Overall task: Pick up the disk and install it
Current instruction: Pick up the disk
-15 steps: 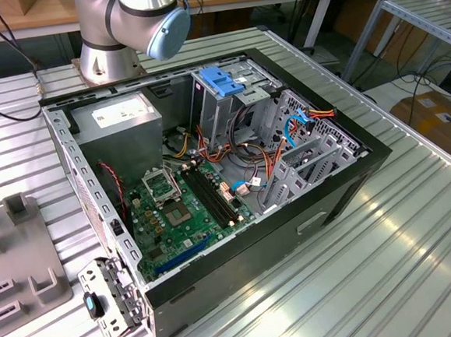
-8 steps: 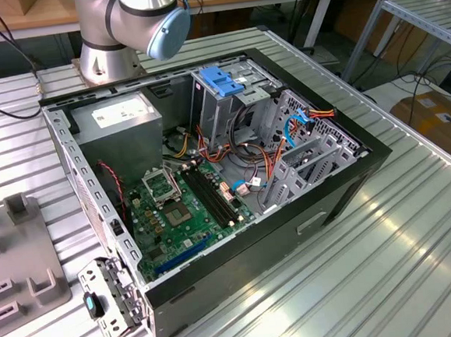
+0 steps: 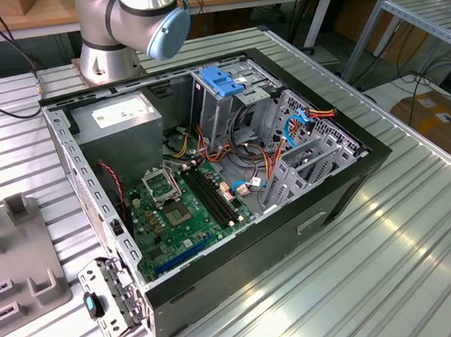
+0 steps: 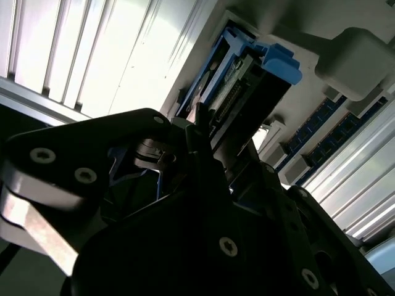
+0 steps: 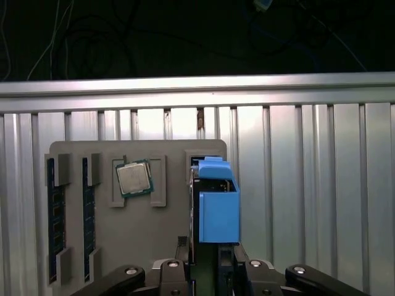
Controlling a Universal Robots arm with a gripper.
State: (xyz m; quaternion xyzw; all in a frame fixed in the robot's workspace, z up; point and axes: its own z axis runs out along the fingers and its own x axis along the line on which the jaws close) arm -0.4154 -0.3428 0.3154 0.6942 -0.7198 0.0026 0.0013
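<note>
Your disk (image 5: pixel 216 206) stands on edge in a slot of the grey fixture tray (image 5: pixel 166 228), its blue side rail turned up toward the first wrist view. The hand (image 5: pixel 213 251) is down around its near end, and the second wrist view shows the disk (image 4: pixel 247 80) running out past the hand (image 4: pixel 200 132). The hand has closed, most likely on the disk.

The nearest risk, as I judge it, is a hold that is off-centre. That would let the disk tilt, bind in its slot and drag the tray across the ribbed counter (image 5: pixel 308 185). Its metal faces look smooth, so a light squeeze could let it slip.

A jolt to the tray matters, because the processor chip (image 5: pixel 134 179) and the memory sticks (image 5: pixel 55 228) sit loose on it just beside the disk.

Further out, the open computer case (image 3: pixel 343 176) holds the grey drive cage (image 3: pixel 215 115) under its blue latch (image 3: pixel 222 79). Loose cables (image 3: pixel 268 161) hang close by. Rails that arrive skewed could jam at the cage mouth, or a cable could get caught.
</note>
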